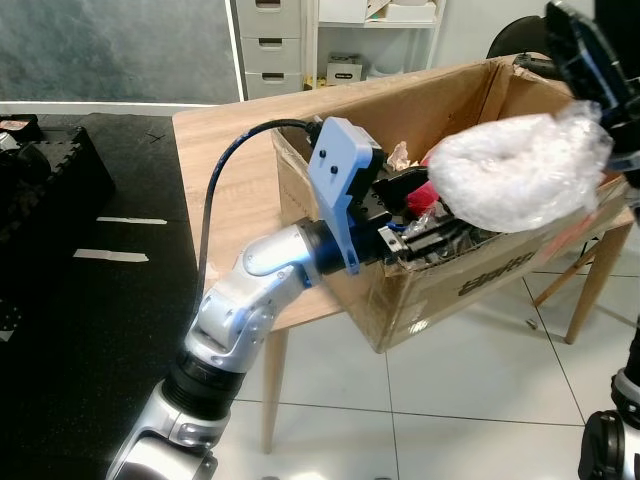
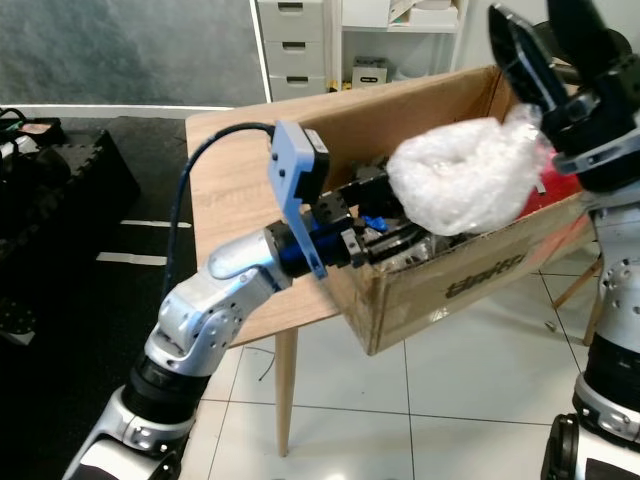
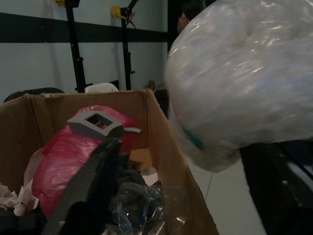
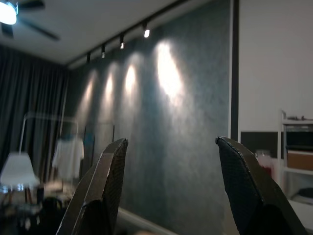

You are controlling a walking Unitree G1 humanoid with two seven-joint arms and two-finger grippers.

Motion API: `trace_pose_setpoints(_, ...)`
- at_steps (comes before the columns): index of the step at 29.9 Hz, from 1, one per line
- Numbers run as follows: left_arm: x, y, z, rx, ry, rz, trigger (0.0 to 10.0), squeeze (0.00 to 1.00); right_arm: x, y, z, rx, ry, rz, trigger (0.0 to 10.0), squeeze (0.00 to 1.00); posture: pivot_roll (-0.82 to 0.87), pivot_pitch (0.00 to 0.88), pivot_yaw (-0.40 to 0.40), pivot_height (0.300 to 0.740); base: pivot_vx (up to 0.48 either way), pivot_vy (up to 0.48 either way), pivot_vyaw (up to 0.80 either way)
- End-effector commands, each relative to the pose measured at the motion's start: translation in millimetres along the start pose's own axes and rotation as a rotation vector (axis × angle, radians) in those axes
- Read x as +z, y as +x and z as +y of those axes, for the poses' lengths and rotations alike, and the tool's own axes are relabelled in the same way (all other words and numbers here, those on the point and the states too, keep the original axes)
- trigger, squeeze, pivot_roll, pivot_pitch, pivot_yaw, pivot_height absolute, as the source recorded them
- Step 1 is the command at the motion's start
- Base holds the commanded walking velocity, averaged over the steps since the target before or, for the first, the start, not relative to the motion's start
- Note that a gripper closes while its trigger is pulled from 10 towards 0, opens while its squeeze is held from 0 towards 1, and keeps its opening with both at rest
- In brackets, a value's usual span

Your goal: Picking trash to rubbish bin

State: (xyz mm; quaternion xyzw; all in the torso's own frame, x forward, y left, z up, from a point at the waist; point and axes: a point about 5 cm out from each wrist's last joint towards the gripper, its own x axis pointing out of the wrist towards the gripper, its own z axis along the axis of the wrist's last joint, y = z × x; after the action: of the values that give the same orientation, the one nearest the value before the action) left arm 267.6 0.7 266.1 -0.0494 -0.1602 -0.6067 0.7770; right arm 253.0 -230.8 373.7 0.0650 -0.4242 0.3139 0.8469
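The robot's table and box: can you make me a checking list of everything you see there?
Surface: wooden table, bare on its left part.
Job's things: open cardboard box at the table's edge, holding a red bag and dark trash; a white plastic bag bundle is above the box opening.
Clutter: nothing seen on the table besides the box.
Grippers: left gripper reaches into the box; right gripper is raised beside the bundle, fingers open.
Cables: black cable loops along the left arm.
Surroundings: white tiled floor, black mat, grey drawers, white shelf.
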Motion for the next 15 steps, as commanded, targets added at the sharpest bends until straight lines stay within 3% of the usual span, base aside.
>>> trace_pose_setpoints(1,1,6.4,-2.3,-0.008,0.046,0.007,10.0,1.0,13,3.8,8.0,0.037,0.003,-0.07,10.0,0.0,-0.09,0.089,0.08,0.74,0.0,0.0,0.0)
trace_pose_setpoints(5,-1,11.0,2.1,0.035,0.093,0.032,10.0,1.0,11,3.9,7.9,0.024,-0.016,-0.055,10.0,0.0,-0.09,0.085,0.084,0.74,0.0,0.0,0.0)
trace_pose_setpoints(9,-5,13.1,3.8,0.046,0.125,0.058,10.0,1.0,12,4.3,-2.2,-0.061,-0.064,-0.048,10.0,0.0,-0.1,0.081,0.087,0.74,0.0,0.0,0.0)
trace_pose_setpoints(11,-9,14.7,5.7,0.064,0.146,0.078,10.0,0.0,13,4.0,-14.9,-0.163,-0.129,-0.028,10.0,0.0,-0.1,0.078,0.092,0.74,0.0,0.0,0.0)
trace_pose_setpoints(15,-10,15.6,6.6,0.072,0.15,0.084,10.0,0.0,11,3.6,-22.7,-0.234,-0.187,0.004,10.0,0.0,-0.1,0.078,0.092,0.74,0.0,0.0,0.0)
